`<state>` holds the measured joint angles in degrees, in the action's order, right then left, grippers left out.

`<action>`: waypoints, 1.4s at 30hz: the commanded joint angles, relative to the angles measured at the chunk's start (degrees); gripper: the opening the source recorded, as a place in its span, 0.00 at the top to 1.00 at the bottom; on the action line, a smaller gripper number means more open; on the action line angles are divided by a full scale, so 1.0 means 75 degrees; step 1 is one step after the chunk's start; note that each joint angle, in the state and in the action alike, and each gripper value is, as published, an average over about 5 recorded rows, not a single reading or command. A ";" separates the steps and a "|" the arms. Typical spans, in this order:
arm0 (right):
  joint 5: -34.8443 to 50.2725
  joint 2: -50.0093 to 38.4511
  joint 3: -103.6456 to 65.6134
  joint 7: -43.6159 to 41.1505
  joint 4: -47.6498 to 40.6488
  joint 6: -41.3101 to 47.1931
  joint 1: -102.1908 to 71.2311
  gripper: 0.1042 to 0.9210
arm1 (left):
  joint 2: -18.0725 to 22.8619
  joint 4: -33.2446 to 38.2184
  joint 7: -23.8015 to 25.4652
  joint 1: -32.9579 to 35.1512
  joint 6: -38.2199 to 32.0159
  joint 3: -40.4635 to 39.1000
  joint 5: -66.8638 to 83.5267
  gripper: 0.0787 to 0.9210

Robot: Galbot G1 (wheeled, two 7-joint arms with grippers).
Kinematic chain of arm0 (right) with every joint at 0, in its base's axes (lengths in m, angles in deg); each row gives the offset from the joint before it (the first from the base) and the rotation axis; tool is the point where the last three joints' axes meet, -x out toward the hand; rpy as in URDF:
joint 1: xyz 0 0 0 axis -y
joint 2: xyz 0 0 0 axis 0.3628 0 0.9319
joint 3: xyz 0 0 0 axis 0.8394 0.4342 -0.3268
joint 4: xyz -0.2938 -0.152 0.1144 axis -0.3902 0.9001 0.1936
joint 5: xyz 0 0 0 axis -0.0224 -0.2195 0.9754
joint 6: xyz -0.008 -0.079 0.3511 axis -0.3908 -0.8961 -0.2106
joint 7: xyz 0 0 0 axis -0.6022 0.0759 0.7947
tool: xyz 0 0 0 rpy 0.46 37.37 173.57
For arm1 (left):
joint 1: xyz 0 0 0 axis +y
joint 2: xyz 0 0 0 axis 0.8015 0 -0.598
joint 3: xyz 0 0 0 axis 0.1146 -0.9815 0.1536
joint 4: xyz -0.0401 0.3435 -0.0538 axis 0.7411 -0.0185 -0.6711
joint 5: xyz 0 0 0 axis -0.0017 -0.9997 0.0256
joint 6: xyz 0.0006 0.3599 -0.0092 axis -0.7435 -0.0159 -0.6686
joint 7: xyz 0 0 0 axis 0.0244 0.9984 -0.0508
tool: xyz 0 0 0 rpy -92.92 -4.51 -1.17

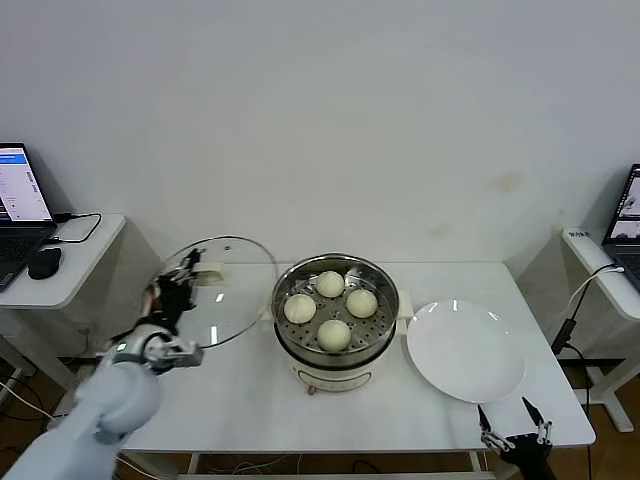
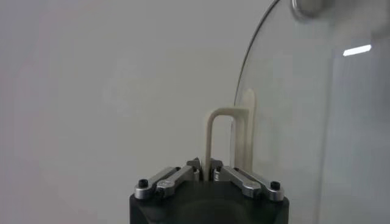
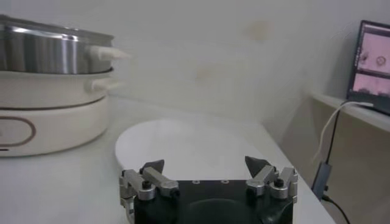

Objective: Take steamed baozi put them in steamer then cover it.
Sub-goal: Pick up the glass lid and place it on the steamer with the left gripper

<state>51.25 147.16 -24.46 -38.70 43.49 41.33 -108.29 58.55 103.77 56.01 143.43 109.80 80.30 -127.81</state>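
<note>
Several steamed baozi (image 1: 331, 283) lie on the perforated tray of the steel steamer (image 1: 336, 345) at the table's middle. My left gripper (image 1: 188, 270) is shut on the cream bar handle (image 2: 212, 137) of the glass cover (image 1: 225, 290) and holds it tilted in the air to the left of the steamer. The cover's steel rim and glass show in the left wrist view (image 2: 304, 122). My right gripper (image 1: 513, 428) is open and empty at the table's front right edge, near the white plate (image 1: 466, 350). The steamer's side shows in the right wrist view (image 3: 49, 91).
The empty white plate (image 3: 189, 146) lies right of the steamer. A side table with a laptop (image 1: 20, 205) and mouse (image 1: 44, 262) stands at the left. Another laptop (image 1: 625, 215) stands on a table at the right, with a cable (image 1: 575, 300) hanging down.
</note>
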 commanded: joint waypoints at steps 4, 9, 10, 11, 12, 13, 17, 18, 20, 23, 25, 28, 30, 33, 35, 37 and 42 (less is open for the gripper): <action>-0.0394 0.0168 0.0154 0.0067 0.0079 -0.0044 0.0025 0.12 | 0.2097 -0.0752 0.0936 -0.2405 0.1338 -0.2608 -0.1818 0.91; -0.0470 0.0179 0.0211 0.0073 -0.0028 -0.0054 0.0107 0.12 | 0.2796 -0.0981 0.1665 -0.2471 0.1512 -0.2854 -0.3072 0.91; -0.0456 0.0179 0.0232 0.0071 -0.0045 -0.0051 0.0120 0.12 | 0.2907 -0.1003 0.1826 -0.2483 0.1567 -0.2917 -0.3284 0.91; -0.0441 0.0183 0.0252 0.0068 -0.0062 -0.0047 0.0134 0.12 | 0.3005 -0.1022 0.1968 -0.2490 0.1610 -0.2968 -0.3469 0.91; -0.0425 0.0187 0.0273 0.0068 -0.0075 -0.0043 0.0146 0.12 | 0.3095 -0.1046 0.2100 -0.2491 0.1648 -0.3010 -0.3635 0.91; -0.0423 0.0194 0.0289 0.0068 -0.0090 -0.0041 0.0157 0.12 | 0.3182 -0.1074 0.2207 -0.2488 0.1680 -0.3049 -0.3785 0.91; -0.0465 0.0209 0.0319 0.0067 -0.0130 -0.0051 0.0172 0.12 | 0.3488 -0.1218 0.2425 -0.2413 0.1707 -0.3120 -0.4195 0.91; -0.0475 0.0208 0.0320 0.0068 -0.0133 -0.0053 0.0172 0.12 | 0.3556 -0.1253 0.2450 -0.2380 0.1709 -0.3120 -0.4263 0.91; -0.0488 0.0203 0.0320 0.0068 -0.0140 -0.0057 0.0170 0.12 | 0.3699 -0.1323 0.2487 -0.2313 0.1711 -0.3098 -0.4382 0.91; -0.0510 0.0198 0.0326 0.0069 -0.0164 -0.0065 0.0177 0.12 | 0.3915 -0.1422 0.2495 -0.2251 0.1710 -0.3065 -0.4501 0.91; -0.0529 0.0202 0.0341 0.0069 -0.0184 -0.0073 0.0185 0.12 | 0.4051 -0.1491 0.2478 -0.2234 0.1709 -0.3062 -0.4557 0.91; -0.0549 0.0212 0.0366 0.0070 -0.0204 -0.0084 0.0191 0.12 | 0.4235 -0.1585 0.2447 -0.2200 0.1706 -0.3069 -0.4637 0.91; -0.0546 0.0212 0.0375 0.0071 -0.0219 -0.0092 0.0194 0.12 | 0.4339 -0.1652 0.2416 -0.2162 0.1701 -0.3080 -0.4685 0.91; -0.0524 0.0200 0.0377 0.0070 -0.0244 -0.0101 0.0195 0.12 | 0.4458 -0.1765 0.2372 -0.2094 0.1683 -0.3108 -0.4774 0.91; -0.0516 0.0193 0.0379 0.0068 -0.0256 -0.0103 0.0197 0.12 | 0.4523 -0.1825 0.2358 -0.2059 0.1670 -0.3125 -0.4838 0.91; -0.0517 0.0191 0.0386 0.0067 -0.0268 -0.0105 0.0203 0.12 | 0.4577 -0.1862 0.2352 -0.2044 0.1664 -0.3140 -0.4880 0.91; -0.0514 0.0194 0.0423 0.0077 -0.0302 -0.0119 0.0228 0.12 | 0.4656 -0.1919 0.2343 -0.2007 0.1654 -0.3191 -0.4961 0.91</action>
<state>47.38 148.56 -21.50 -38.17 41.43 40.52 -106.71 90.78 90.60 72.85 128.31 121.92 57.08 -162.74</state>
